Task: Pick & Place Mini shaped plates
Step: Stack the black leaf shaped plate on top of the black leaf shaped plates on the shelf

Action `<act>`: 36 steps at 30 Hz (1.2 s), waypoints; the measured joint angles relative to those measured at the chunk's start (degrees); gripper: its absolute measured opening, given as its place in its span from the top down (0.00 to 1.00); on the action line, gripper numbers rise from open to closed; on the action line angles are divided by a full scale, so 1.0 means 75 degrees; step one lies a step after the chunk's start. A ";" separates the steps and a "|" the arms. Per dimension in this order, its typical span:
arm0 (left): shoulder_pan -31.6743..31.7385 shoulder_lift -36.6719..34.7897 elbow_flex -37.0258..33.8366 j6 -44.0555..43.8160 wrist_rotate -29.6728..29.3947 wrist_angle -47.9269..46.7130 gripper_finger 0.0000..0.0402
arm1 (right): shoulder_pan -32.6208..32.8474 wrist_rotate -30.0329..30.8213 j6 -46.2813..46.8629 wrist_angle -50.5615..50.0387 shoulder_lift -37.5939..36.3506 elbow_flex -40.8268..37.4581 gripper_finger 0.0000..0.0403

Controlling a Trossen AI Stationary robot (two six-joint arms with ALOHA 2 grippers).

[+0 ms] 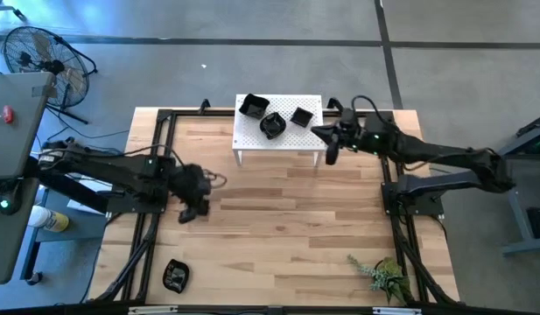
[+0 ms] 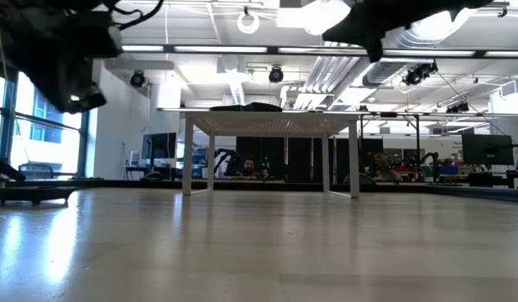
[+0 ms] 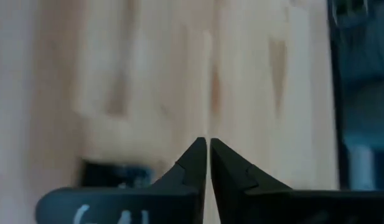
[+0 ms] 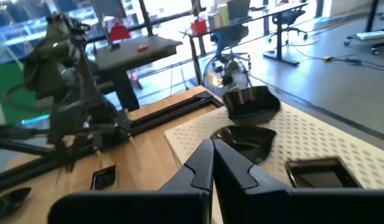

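Overhead view: straight down on the whole table (image 1: 278,227), white stand (image 1: 279,131) toward 12 o'clock. Low view: level at tabletop height, facing that same stand (image 2: 271,126) and the room beyond. Left wrist: close above bare wood; right wrist: slanting across the stand (image 4: 341,143), shared with both.

Both arms dark, near black, built of jointed tubular links. Right arm (image 1: 445,162): small green light near the wrist, black cable looping above it. Left arm (image 1: 112,171): thin cable looped by the wrist. Gripper fingers (image 4: 198,165) matte black, tapering to wedge-shaped tips; whitish marking on left finger base (image 3: 111,208).
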 joint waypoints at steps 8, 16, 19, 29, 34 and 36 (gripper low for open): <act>-0.2118 0.0539 -0.0003 -0.1053 0.0036 -0.0373 0.79 | 0.0000 0.0345 0.0178 0.0180 -0.0899 -0.0827 1.00; -0.4196 0.1611 -0.0003 -0.1065 0.0024 0.0541 0.68 | 0.0000 0.0322 0.0153 0.0266 -0.0914 -0.0835 1.00; -0.4684 0.2064 -0.0003 -0.1068 0.0018 0.1071 0.67 | 0.0000 0.0322 0.0156 0.0280 -0.0914 -0.0835 1.00; -0.5424 0.3311 -0.0003 -0.1092 -0.0039 0.1922 0.67 | 0.0000 0.0318 0.0367 0.0298 -0.0909 -0.0833 1.00; -0.5441 0.3629 -0.0006 -0.1203 -0.0355 0.2154 0.67 | 0.0000 0.0317 0.0383 0.0333 -0.0909 -0.0832 1.00; -0.5440 0.3698 -0.0006 -0.1288 -0.0467 0.2159 0.69 | 0.0000 0.0325 0.0423 0.0339 -0.0909 -0.0832 1.00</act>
